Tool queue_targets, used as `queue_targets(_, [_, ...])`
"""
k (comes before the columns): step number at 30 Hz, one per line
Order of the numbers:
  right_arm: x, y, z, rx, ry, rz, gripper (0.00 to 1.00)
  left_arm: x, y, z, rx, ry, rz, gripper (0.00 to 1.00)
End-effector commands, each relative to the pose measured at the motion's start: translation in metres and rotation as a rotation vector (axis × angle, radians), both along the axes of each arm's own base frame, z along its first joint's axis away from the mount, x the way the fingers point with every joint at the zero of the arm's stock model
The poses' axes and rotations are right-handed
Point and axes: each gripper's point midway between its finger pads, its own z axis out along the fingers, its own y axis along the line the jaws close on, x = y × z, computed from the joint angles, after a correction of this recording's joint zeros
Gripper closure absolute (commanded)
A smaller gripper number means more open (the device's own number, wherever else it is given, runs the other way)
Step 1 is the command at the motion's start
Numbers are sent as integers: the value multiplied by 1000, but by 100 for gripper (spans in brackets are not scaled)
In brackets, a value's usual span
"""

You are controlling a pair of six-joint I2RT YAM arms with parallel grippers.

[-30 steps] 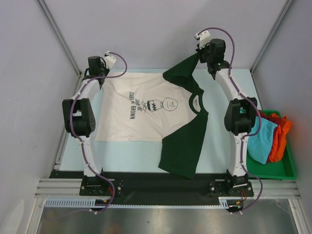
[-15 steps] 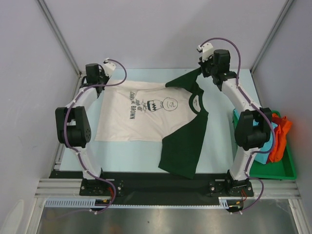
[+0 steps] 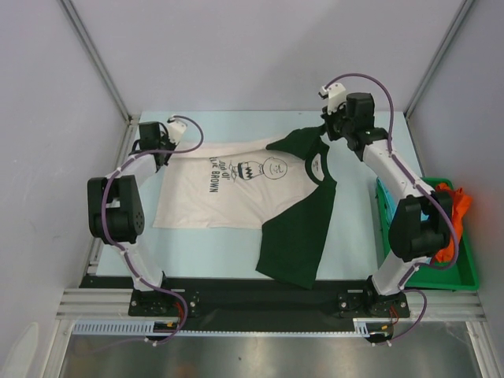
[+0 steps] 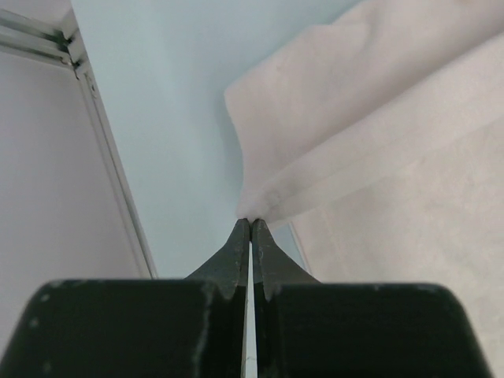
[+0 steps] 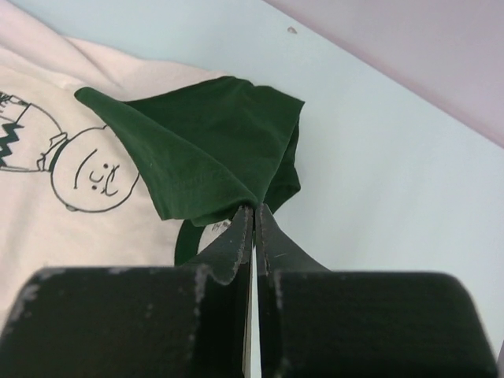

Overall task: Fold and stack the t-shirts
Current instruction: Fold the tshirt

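Observation:
A cream-white t-shirt point(image 3: 213, 197) with dark lettering and a cartoon print lies spread on the table. Dark green cloth point(image 3: 295, 236) joins it at the right, and a green neckband point(image 5: 183, 236) shows. Whether the green is a separate shirt I cannot tell. My left gripper point(image 3: 160, 150) point(image 4: 250, 220) is shut on the cream shirt's back-left corner point(image 4: 260, 197), held just above the table. My right gripper point(image 3: 331, 130) point(image 5: 255, 206) is shut on a bunched green flap point(image 5: 205, 150) at the back right, which hangs just behind the print.
A green tray point(image 3: 466, 272) at the right edge holds orange cloth point(image 3: 461, 206). Grey walls and metal frame rails close in the table at the back and sides. The right arm's elbow point(image 3: 421, 224) hangs over the tray's left side.
Both grippers have come down toward the table with their cloth. The shirt's back edge has shifted toward the front, and the green flap now hangs nearer the print.

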Motion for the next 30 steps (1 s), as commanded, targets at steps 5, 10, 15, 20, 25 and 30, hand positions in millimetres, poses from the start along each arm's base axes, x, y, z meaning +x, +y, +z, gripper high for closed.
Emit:
queue_targets(5, [-44,-1,9,38,25,1,100,-16,4,13,0,-38,4,100])
queue_targets(10, [-59,-1,-21,34,89,8,100,-21,14,-7,10,2,27,99])
queue_targets(15, [-71,-1,-44,14,139,22,100,-28,30,-28,56,48,62,100])
queue_targets(20, [-80,-7,-60,2,174,14,100,-32,36,-39,63,74,75,100])
queue_targets(25, [-85,-8,-64,3,186,10,100,-36,33,-51,50,108,73,99])
queue_targets(30, [-91,-9,-86,-9,231,14,100,-35,34,-64,36,157,89,99])
